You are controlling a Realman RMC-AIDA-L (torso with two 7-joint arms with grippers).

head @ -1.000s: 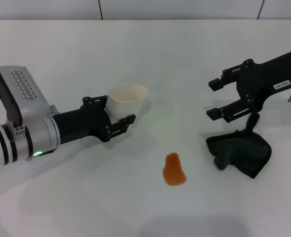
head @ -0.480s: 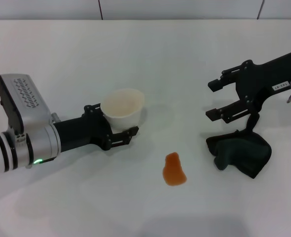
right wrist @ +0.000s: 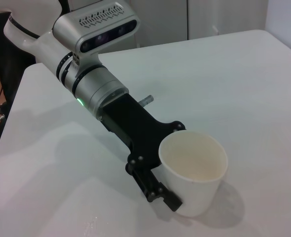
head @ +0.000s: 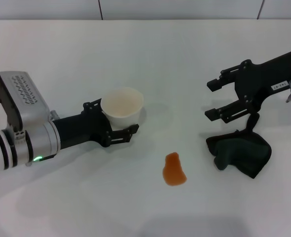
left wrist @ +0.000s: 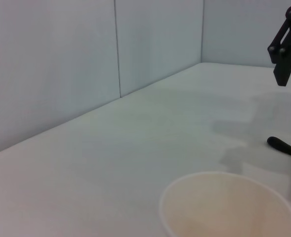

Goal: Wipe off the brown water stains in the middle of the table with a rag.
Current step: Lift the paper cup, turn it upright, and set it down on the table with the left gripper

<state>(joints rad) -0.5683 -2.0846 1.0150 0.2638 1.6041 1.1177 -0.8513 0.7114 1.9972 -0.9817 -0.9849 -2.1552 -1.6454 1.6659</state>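
Note:
The brown water stain (head: 174, 170) is a small orange-brown blob on the white table (head: 150, 54), near the front middle. The dark rag (head: 240, 153) lies in lumpy folds to its right. My right gripper (head: 215, 98) is open and empty, hovering just behind the rag's left part. My left gripper (head: 116, 121) is opening around a white paper cup (head: 122, 107), left and behind the stain. The cup is upright and looks empty. The right wrist view shows the left gripper (right wrist: 172, 163) around the cup (right wrist: 194, 173). The left wrist view shows the cup's rim (left wrist: 229, 177).
A grey wall (head: 185, 9) runs along the table's far edge. The left arm's silver body (head: 21, 123) lies over the table's left side. In the left wrist view the right gripper's finger (left wrist: 286, 44) shows far off.
My left gripper has brought the cup from a tilt to upright and shifted it slightly left and toward me. The right arm, rag and stain have not moved.

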